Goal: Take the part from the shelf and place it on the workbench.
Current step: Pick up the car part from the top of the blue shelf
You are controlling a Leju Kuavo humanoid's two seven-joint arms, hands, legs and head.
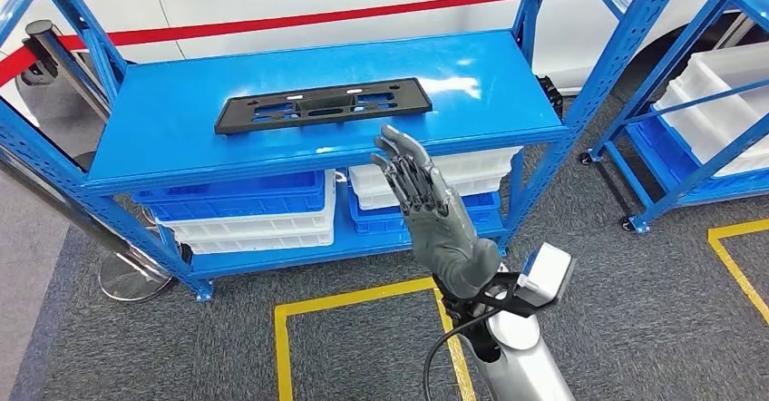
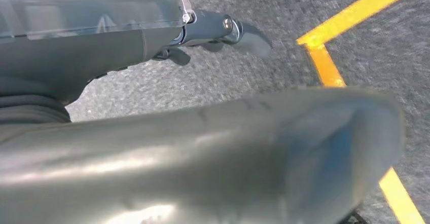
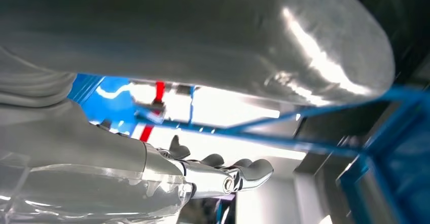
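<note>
A long flat black plastic part (image 1: 323,106) with several cut-outs lies across the top of the blue shelf (image 1: 181,138). My right hand (image 1: 426,206) is raised in front of the shelf's front edge, just right of and nearer than the part, fingers straight and apart, holding nothing. In the right wrist view the right hand (image 3: 218,173) has its fingers stretched out with nothing in them. My left hand (image 2: 223,31) hangs over the grey floor, its fingers extended and holding nothing.
Blue and white bins (image 1: 245,215) are stacked on the lower shelf level. A second blue rack (image 1: 707,102) with white bins stands to the right. Yellow floor tape (image 1: 354,301) marks a box in front. A white car body (image 1: 299,2) stands behind; a stanchion base (image 1: 136,274) is left.
</note>
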